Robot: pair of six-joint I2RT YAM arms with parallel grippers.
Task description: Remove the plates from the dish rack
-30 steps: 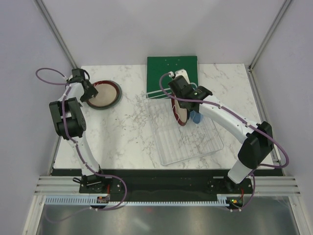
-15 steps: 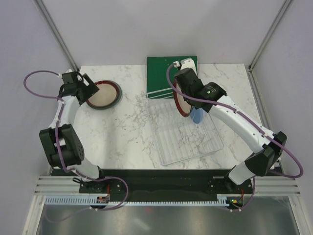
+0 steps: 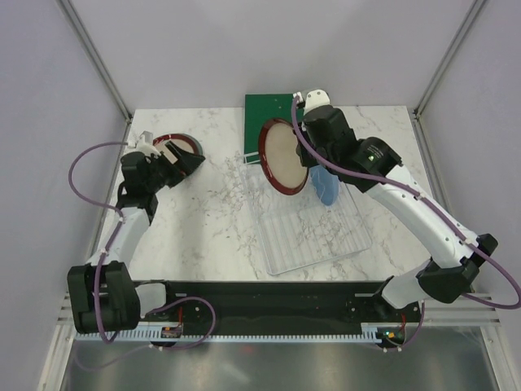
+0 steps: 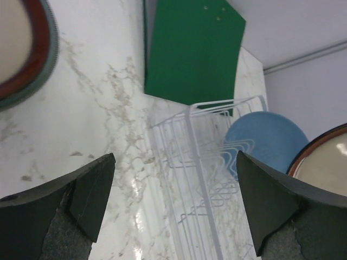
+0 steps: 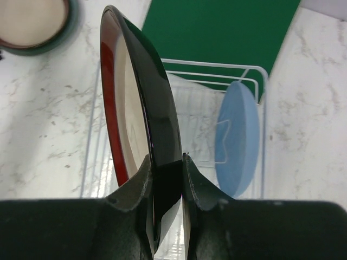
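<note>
- Two plates are already out: a stacked red-brown plate lies flat on a grey-green plate at the far left of the table, well apart from the dish rack.
- A third is on its way out. The right gripper is clamped on the rim of the held red-brown plate, which it holds on edge above the far left part of the rack.
- The light blue plate stands upright in the rack's far right slots and has not been taken out. By my reading the job is past halfway: this plate needs setting down, then the blue one needs fetching.
- The left gripper has its fingers spread wide and holds nothing. It hovers just beside the stack.
- From above, the left gripper covers part of the stack, so only a thin outer rim of the grey-green plate shows.
- The held plate's lower edge is in view only from above, so I cannot tell whether it is clear of the wires.
- The thin white wires are hard to make out against the marble.
- The right arm covers a corner of the green board beyond the rack.
</note>
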